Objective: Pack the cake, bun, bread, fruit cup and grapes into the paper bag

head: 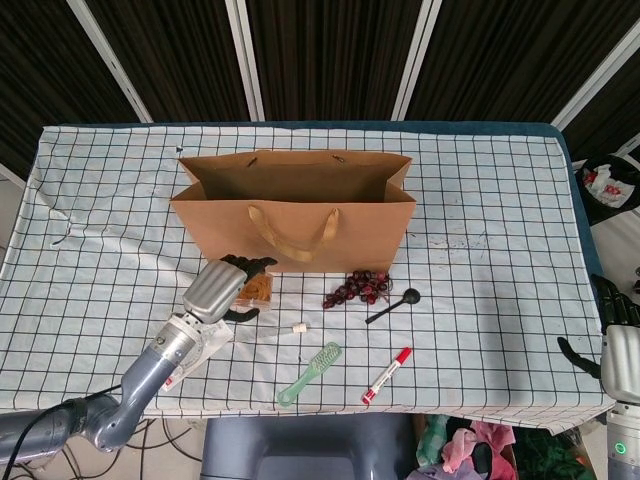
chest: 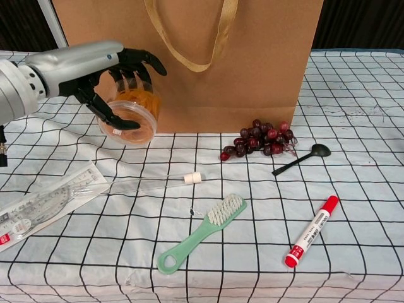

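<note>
Chest view, close and low: left hand [chest: 104,79] wrapped around the fruit cup [chest: 129,110], fingers curled over the clear wall and thumb under the rim, cup tipped on its side and lifted off the tabletop [chest: 353,158], just in front of the paper bag [chest: 265,63]. Gripped from the side, the hand reaching in from the left. Grapes [chest: 259,140] on the cloth at the foot of the bag's front, toward its right end, not yet packed. Beside them a black spoon [chest: 302,159]; nearer the front edge a red marker [chest: 310,231], a green brush [chest: 203,232], a thin clear tube with a white cap [chest: 158,184] and a packaged ruler set [chest: 47,202] by the left side.

Head view, from above: bag standing upright near the middle of the tabletop, mouth open toward the ceiling, handle draped down its front, interior too shadowed to tell whether cake, bun or bread are inside; none visible outside. Bag mouth absent from the chest view, cut off at the top. Right hand [head: 618,345] only here, parked off the tabletop's right edge near the front corner; holding nothing visible, fingers spread open.
</note>
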Tool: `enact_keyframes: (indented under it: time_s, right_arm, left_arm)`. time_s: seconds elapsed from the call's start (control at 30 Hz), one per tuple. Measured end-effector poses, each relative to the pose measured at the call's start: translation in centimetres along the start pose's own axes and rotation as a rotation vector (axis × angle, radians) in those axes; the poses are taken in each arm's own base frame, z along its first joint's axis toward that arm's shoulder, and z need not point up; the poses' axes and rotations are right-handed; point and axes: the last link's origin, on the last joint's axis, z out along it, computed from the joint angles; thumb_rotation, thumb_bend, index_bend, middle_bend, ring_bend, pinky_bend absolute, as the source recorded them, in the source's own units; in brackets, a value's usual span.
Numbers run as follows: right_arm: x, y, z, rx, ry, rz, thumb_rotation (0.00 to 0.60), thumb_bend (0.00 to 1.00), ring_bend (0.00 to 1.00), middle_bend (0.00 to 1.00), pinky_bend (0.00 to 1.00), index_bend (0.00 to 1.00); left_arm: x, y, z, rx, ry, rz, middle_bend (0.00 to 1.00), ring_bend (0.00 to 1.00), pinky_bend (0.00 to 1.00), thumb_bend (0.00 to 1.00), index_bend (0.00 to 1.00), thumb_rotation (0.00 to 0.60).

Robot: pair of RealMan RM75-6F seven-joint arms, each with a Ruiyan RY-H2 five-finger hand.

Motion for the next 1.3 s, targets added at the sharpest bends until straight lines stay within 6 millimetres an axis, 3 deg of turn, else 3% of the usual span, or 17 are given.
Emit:
enact_keyframes:
  time_s: [0.13, 0.33, 0.53, 0.77, 1.03, 1.3]
  right_arm:
    - [0.1, 0.1, 0.0, 0.000, -0.004, 0.001, 0.600, 0.11, 0.20, 0.13, 0.25, 0.08]
    - [0.3, 0.4, 0.0, -0.005, 0.003, -0.008, 0.600, 0.11, 0.20, 0.13, 0.25, 0.08]
    - [0.2, 0.6, 0.1, -0.007, -0.004, -0.012, 0.600, 0.11, 0.20, 0.13, 0.25, 0.08]
    - [-0.2, 0.6, 0.1, -0.009, -0.014, -0.027, 0.600, 0.11, 0.20, 0.13, 0.25, 0.08]
    - [-0.6, 0.4, 0.1, -0.008, -0.024, -0.034, 0.600, 0.11, 0.20, 0.13, 0.25, 0.08]
    - [-0.6, 0.6, 0.2, -0.012, -0.025, -0.036, 0.600, 0.11, 0.20, 0.13, 0.25, 0.08]
  left_arm:
    - [1.6, 2.1, -1.1, -0.105, 0.069, -0.008, 0.47, 0.39, 0.38, 0.29, 0.22, 0.600]
    - [6.2, 4.9, -1.9, -0.242, 0.258, -0.004, 0.46, 0.39, 0.41, 0.29, 0.22, 0.600]
    - [11.6, 6.5, 0.0, -0.273, 0.396, -0.026, 0.46, 0.39, 0.42, 0.29, 0.24, 0.600]
    - [18.0, 7.1, 3.9, -0.239, 0.549, -0.082, 0.45, 0.38, 0.42, 0.29, 0.24, 0.600]
    - [19.9, 4.5, 8.4, -0.092, 0.568, -0.034, 0.45, 0.38, 0.41, 0.28, 0.24, 0.600]
    - [17.6, 2.3, 10.4, -0.008, 0.458, -0.009, 0.43, 0.36, 0.41, 0.27, 0.23, 0.600]
